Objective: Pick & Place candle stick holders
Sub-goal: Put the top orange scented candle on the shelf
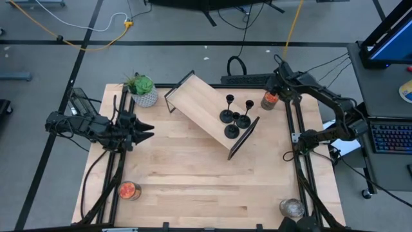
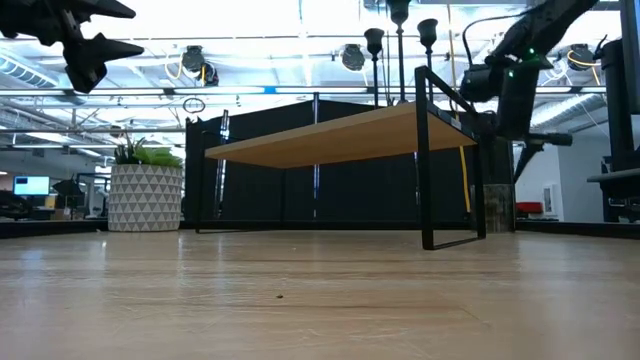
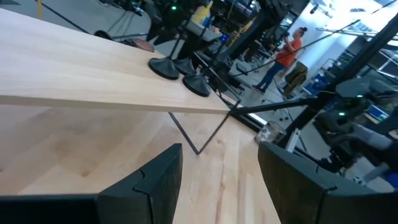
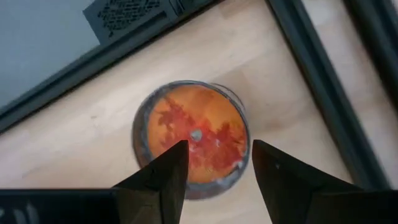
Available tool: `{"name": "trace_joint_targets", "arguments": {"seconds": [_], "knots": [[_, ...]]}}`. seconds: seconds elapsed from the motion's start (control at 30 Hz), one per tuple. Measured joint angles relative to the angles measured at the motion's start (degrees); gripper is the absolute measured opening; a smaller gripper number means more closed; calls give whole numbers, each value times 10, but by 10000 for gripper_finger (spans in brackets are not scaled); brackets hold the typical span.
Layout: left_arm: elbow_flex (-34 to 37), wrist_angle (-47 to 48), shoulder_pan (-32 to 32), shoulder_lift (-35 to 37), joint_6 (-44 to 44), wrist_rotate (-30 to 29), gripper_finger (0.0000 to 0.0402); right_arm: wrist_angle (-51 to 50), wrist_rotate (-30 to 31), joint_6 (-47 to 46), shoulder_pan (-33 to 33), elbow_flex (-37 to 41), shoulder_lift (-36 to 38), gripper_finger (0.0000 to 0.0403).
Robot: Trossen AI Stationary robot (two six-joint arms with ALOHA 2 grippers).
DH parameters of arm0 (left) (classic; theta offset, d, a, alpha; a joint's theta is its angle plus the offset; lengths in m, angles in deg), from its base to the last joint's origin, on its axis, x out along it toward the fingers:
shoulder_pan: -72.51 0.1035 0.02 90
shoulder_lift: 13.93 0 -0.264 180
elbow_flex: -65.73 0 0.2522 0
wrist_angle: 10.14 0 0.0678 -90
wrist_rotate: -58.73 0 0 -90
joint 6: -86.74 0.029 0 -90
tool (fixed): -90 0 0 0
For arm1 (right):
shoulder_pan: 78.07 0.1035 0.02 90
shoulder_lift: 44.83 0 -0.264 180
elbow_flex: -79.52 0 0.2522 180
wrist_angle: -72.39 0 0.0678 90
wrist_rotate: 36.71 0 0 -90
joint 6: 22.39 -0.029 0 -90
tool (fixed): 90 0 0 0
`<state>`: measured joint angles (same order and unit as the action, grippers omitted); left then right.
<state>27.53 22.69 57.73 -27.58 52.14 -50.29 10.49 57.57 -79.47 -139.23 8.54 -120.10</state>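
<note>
holders (image 1: 235, 117) black | planter (image 1: 145, 96) white triangle-patterned | candle (image 4: 194, 138) orange

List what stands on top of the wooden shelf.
Black candle holders cluster at the shelf's right end; three bases show. The rest is bare. Under the shelf is hidden from above.

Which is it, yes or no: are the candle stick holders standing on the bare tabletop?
No, in the high view the candle stick holders stand clustered on the raised wooden shelf, not on the table.

A potted plant (image 1: 142, 89) in a white patterned pot stands at the table's (image 1: 193, 174) far left, beside a slanted wooden shelf (image 1: 199, 106) on a black frame. Orange-filled glass jars sit at the far right (image 1: 270, 100) and near left (image 1: 129, 190), a clear jar (image 1: 291, 208) at the near right.
</note>
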Motion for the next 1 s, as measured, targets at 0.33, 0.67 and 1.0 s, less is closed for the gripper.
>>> {"name": "trace_joint_targets", "arguments": {"seconds": [0.33,0.67,1.0], "knots": [[0,0,0,0,-6,14,216,48,1,-23,-19,87,3,169],[0,0,0,0,-16,14,216,67,2,-21,-18,94,2,96],[0,0,0,0,-17,14,216,56,21,-7,-19,95,1,8]]}}
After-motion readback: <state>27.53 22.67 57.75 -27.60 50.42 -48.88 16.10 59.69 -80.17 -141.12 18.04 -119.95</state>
